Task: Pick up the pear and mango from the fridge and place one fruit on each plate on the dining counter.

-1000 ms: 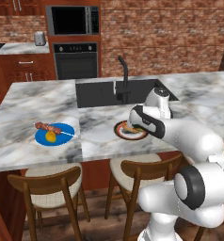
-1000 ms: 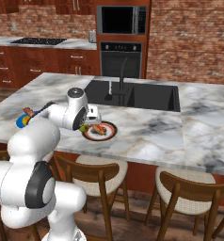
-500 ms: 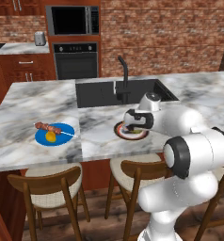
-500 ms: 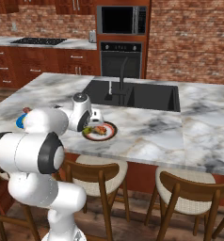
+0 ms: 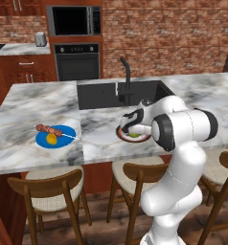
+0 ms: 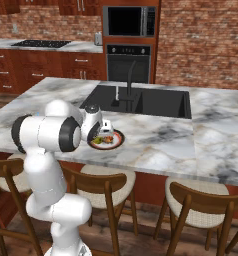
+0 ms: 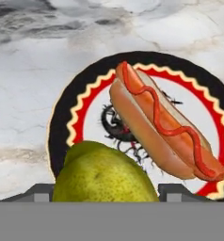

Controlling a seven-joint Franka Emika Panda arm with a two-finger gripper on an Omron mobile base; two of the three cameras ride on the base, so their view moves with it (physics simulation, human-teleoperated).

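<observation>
My two-finger gripper point(image 5: 133, 130) is half closed on the yellow-green pear point(image 7: 104, 176), low over the dark-rimmed, pale-centred round plate point(image 7: 62, 117). Pear sits at plate's near edge; ketchup hot dog point(image 7: 161, 129) lies diagonally just beyond it. Release looks next.

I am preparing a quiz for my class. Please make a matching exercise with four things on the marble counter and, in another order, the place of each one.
Things:
1. pear
2. hot dog
3. mango
4. faucet

Places:
A. on the blue plate, beside a skewer
B. at the front edge of the dark sink
C. between the gripper fingers, over the rimmed plate
D. lying on the rimmed plate

Pairs: 1-C, 2-D, 3-A, 4-B
</observation>
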